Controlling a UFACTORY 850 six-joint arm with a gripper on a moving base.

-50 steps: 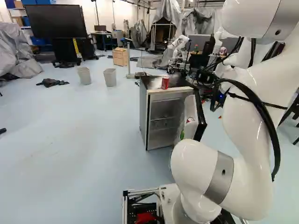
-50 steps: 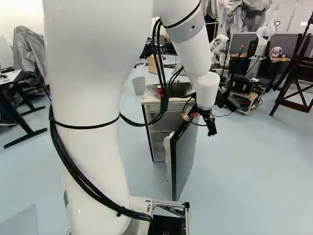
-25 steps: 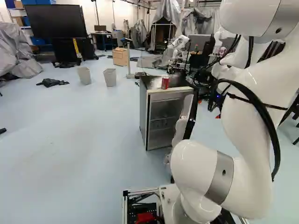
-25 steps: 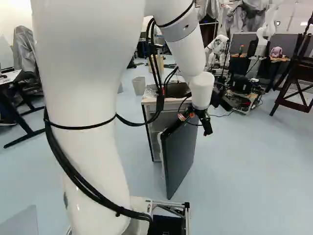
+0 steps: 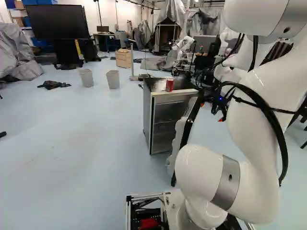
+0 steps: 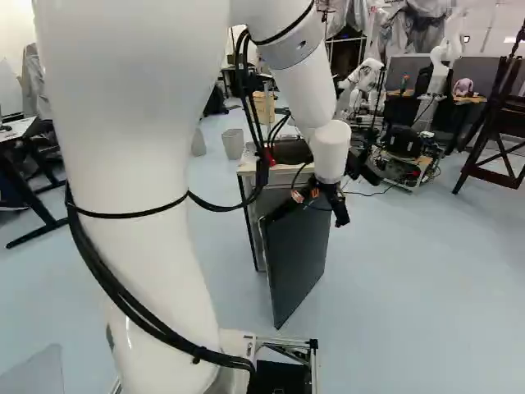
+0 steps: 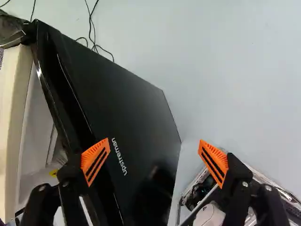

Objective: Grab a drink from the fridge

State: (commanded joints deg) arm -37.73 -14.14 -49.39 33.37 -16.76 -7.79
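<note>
My gripper (image 6: 318, 207) is at the top of the black fridge door (image 6: 297, 254). In the wrist view the gripper (image 7: 154, 151) stands open, one finger over the door's upper edge, the other out past its dark outer face (image 7: 127, 113), above the floor. I cannot tell whether a finger touches the door. The door stands ajar, its free edge toward my base. Behind it the fridge (image 5: 147, 120) shows part of its shelved inside; drinks in there cannot be made out clearly. A red can (image 5: 169, 85) is on the fridge top.
Two grey bins (image 5: 113, 79) stand on the floor beyond the fridge, left of it. Another robot (image 6: 361, 78) is at the back, near equipment on a low cart (image 6: 406, 164). A dark wooden frame (image 6: 492, 139) stands at the right. Cables lie by the door's hinge side.
The door's free edge has swung leftward in both base views, narrowing the opening. My arm and gripper have shifted left with it. The base has stayed put.
</note>
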